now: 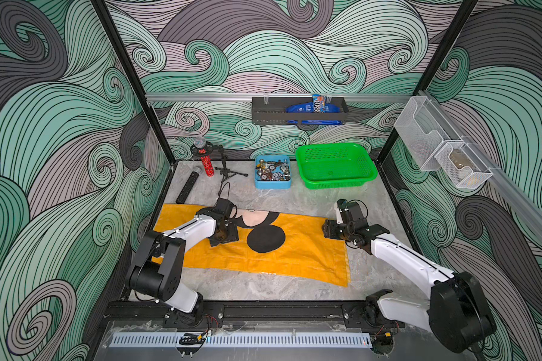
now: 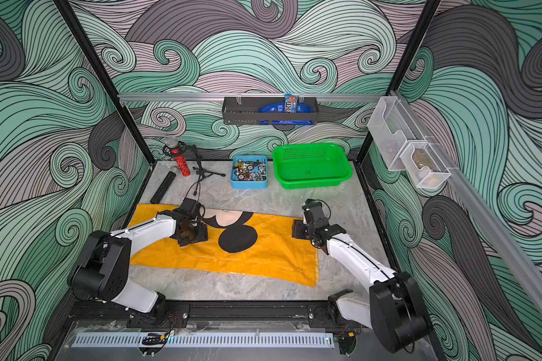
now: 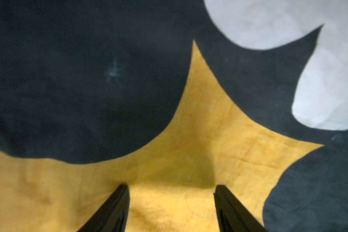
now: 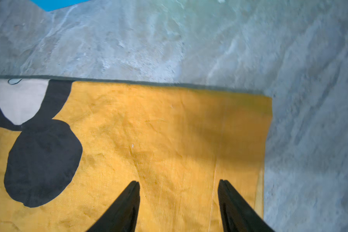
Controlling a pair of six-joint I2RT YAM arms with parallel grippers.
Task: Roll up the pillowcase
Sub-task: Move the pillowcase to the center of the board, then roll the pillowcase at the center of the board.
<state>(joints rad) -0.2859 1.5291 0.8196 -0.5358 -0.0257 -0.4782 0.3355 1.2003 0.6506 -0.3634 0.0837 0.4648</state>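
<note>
Left gripper [image 3: 171, 186] jaws apart, empty; right gripper [image 4: 178, 181] likewise.

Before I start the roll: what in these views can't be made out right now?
- Both top views: the left arm covers part of the pillowcase, and its wrist hides the tips of the left gripper; contact with the fabric is unclear.
- Right wrist view: the frame edge cuts off most of the right gripper.
- Left wrist view: too close, no pillowcase edge visible.
- Top views: contents of the blue tray are too small to identify.
</note>
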